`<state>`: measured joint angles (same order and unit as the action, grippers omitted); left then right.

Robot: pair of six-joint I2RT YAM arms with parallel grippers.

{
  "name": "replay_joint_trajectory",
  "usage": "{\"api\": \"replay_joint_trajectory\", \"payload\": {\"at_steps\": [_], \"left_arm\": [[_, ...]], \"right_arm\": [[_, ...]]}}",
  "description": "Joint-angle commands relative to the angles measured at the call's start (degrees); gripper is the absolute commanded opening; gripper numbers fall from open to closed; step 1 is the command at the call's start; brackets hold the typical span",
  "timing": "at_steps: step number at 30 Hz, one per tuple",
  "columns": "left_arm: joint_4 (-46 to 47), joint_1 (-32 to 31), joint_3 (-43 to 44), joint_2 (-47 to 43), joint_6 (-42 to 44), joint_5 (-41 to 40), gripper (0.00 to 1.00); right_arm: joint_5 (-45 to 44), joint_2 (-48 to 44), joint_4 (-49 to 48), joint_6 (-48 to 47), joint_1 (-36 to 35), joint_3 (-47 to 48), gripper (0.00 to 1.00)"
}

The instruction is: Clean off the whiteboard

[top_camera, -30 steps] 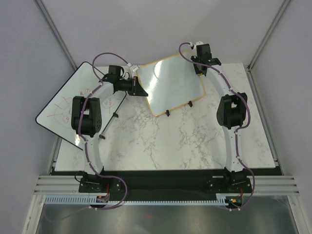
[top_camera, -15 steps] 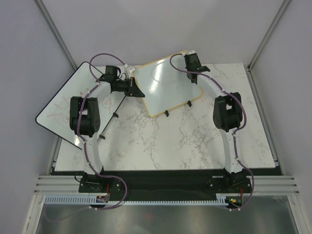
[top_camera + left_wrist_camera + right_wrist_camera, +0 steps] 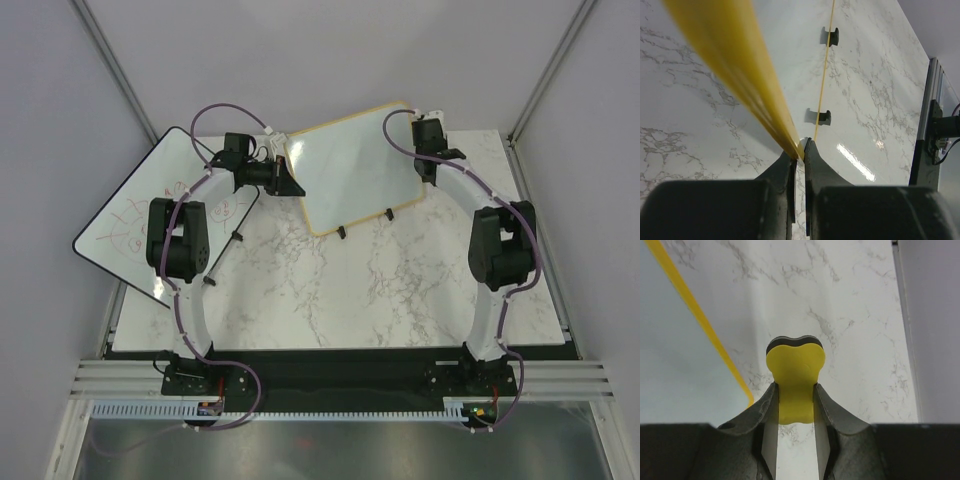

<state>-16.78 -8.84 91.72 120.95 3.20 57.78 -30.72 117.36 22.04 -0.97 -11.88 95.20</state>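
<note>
You're gripping the whiteboard (image 3: 355,170) w/ left gripper (image 3: 802,147), fingers pinching shut on its tan frame at the table's (image 3: 330,290) far side. Right gripper (image 3: 795,390) is clamping a yellow eraser (image 3: 795,365) just off the board's right edge. Surface is looking clean, so prob. nearly done.

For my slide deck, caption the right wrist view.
Right pincer grips a yellow eraser beside the whiteboard's tan edge.

Robot lab cell: grey panel walls (image 3: 320,60), aluminium rails (image 3: 110,380), marble-look tabletop (image 3: 340,290).
</note>
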Motion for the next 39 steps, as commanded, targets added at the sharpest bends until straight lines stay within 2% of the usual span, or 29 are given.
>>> {"api": "replay_joint_trajectory", "payload": {"at_steps": [1,5,7,9,11,15,18,21,27,33,39], "left_arm": [[3.4,-0.7,-1.1,-2.3,6.7,-2.9,0.02],[3.3,-0.7,-1.0,-2.0,6.6,-3.0,0.02],[3.3,-0.7,-0.8,-1.9,6.5,-3.1,0.02],[3.4,-0.7,-0.8,-1.9,6.4,-3.4,0.02],[3.3,-0.7,-0.8,-1.8,6.4,-3.3,0.02],[3.4,-0.7,-0.8,-1.9,6.3,-3.5,0.02],[3.4,-0.8,-0.8,-2.1,6.2,-3.6,0.02],[3.3,-0.8,-0.7,-1.9,6.3,-3.8,0.02],[3.3,-0.8,-0.1,-1.5,6.0,-3.5,0.02],[3.4,-0.8,-0.3,-1.7,6.3,-3.3,0.02],[3.3,-0.8,-0.5,-1.9,6.7,-3.1,0.02]], "right_arm": [[-1.5,-9.0,-8.1,1.5,-1.0,-1.8,0.00],[4.4,-15.1,-15.4,-5.8,-6.2,-8.8,0.00],[10.3,-15.6,-17.2,-9.7,-8.7,-12.2,0.00],[14.5,-13.8,-17.3,-10.5,-11.8,-13.1,0.00],[14.5,-10.1,-17.6,-9.8,-14.5,-12.6,0.00],[13.7,-1.2,-16.8,-7.4,-18.2,-5.8,0.00],[17.0,3.1,-16.0,-5.4,-20.8,-2.9,0.00],[24.9,3.1,-18.6,-7.8,-25.3,-6.1,0.00],[31.0,2.7,-27.7,-8.2,-32.8,-13.8,0.00],[20.8,3.6,-27.5,-7.7,-30.8,-13.5,0.00],[3.1,2.4,-32.0,-0.2,-24.2,-17.8,0.00]]}}
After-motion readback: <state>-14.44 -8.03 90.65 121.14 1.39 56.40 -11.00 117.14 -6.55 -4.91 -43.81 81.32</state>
